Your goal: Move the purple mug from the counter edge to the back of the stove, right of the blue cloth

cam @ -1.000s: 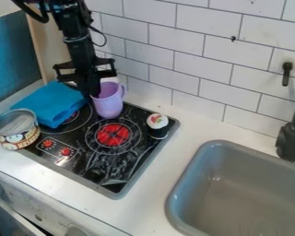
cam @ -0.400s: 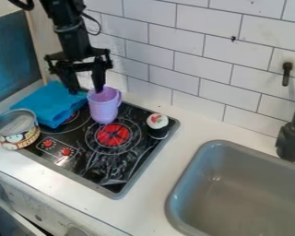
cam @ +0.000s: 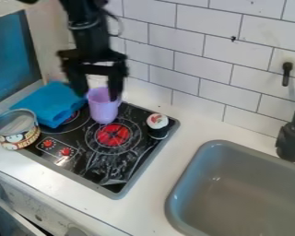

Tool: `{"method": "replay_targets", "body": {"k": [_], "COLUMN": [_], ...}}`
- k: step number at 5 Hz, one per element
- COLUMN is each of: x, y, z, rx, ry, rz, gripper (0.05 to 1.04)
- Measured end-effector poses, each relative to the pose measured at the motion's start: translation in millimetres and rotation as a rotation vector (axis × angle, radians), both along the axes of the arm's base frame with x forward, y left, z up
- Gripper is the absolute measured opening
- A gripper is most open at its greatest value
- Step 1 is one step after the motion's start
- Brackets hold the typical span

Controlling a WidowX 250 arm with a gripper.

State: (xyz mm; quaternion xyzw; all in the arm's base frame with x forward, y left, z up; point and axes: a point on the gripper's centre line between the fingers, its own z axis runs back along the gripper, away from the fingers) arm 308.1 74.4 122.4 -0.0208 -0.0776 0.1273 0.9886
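Gripper (cam: 99,96): in the camera view it hangs at the 11 o'clock side of the stove top (cam: 94,171), its two fingers spread well apart and pointing down, pinching nothing that can be seen.
Mug (cam: 103,112): purple, upright on the stove top, just off the 11 o'clock side of the red burner (cam: 114,135); its rim lies between the fingers, one finger overlapping the handle side – whether it touches, I cannot tell.
Blue cloth (cam: 48,105): folded, at the mug's 9 o'clock, beside it.
Can (cam: 17,137): at the mug's 8 o'clock, open top up, by the edge of the stove top.
Cupcake (cam: 157,121): white-topped with a dark base, at the mug's 4 o'clock.
Sink (cam: 202,159): farther out from the mug, toward 4 o'clock.
Work on the mug: I judge that the gripper is lined up around the rim and the mug stands stably; no firm hold or lift shows. What is left cannot be settled from this pose – spread fingers here would suit an approach or a release equally.
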Motion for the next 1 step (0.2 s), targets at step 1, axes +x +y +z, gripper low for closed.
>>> {"method": "replay_targets", "body": {"k": [1], "x": [-5.6], "y": [-39.6], "z": [7.7], "rx": [0.01], "ry": [-0.019], "rz": [-0.143], "gripper": [1.005]}}
